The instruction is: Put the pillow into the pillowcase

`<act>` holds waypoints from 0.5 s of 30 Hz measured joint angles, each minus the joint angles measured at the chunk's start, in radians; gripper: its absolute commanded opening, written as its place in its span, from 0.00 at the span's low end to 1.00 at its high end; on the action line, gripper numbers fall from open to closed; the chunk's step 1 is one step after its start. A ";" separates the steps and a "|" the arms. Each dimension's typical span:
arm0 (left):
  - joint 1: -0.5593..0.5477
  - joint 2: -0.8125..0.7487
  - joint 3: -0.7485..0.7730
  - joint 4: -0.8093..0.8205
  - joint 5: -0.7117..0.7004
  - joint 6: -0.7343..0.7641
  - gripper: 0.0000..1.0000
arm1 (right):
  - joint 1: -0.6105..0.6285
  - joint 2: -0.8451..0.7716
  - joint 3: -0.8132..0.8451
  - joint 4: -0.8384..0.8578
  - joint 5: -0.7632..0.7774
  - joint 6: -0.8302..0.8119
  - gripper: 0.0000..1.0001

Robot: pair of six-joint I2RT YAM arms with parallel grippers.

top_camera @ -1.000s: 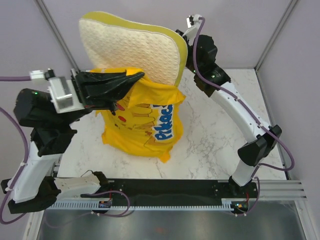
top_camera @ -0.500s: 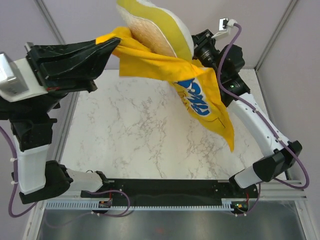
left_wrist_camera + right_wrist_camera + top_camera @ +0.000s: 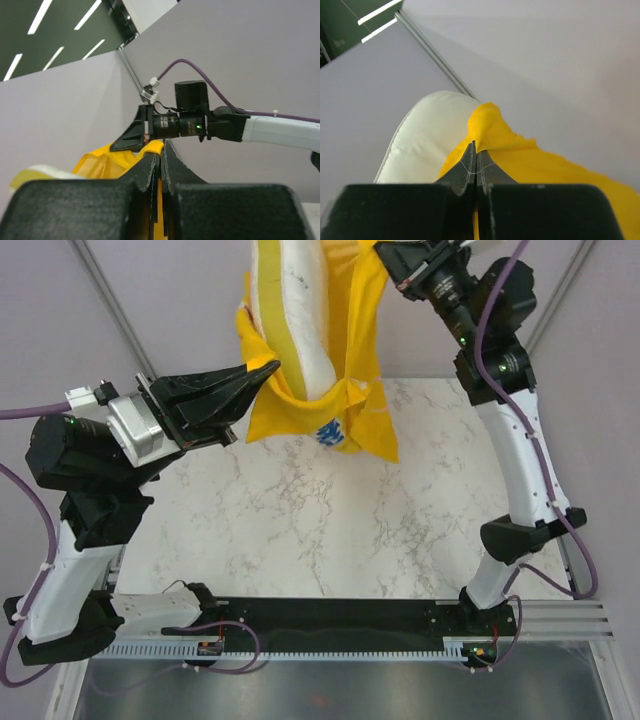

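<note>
Hoisted well above the table [image 3: 300, 530], the pillow [image 3: 305, 320] stands on end, half sunk in the pillowcase [image 3: 365, 350], whose opening the left gripper [image 3: 266, 372] pinches low and the right gripper [image 3: 386, 254] pinches higher.

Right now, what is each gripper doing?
Left gripper: shut on the pillowcase.
Right gripper: shut on the pillowcase.

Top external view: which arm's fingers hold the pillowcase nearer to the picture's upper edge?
The right arm's fingers, at the top right, pinching a corner of the pillowcase. The left arm's fingers grip its edge lower down, beside the pillow.
</note>
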 measured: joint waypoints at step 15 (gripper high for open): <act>0.002 0.115 0.321 -0.060 0.037 -0.013 0.02 | -0.034 -0.243 -0.596 0.290 0.029 0.082 0.00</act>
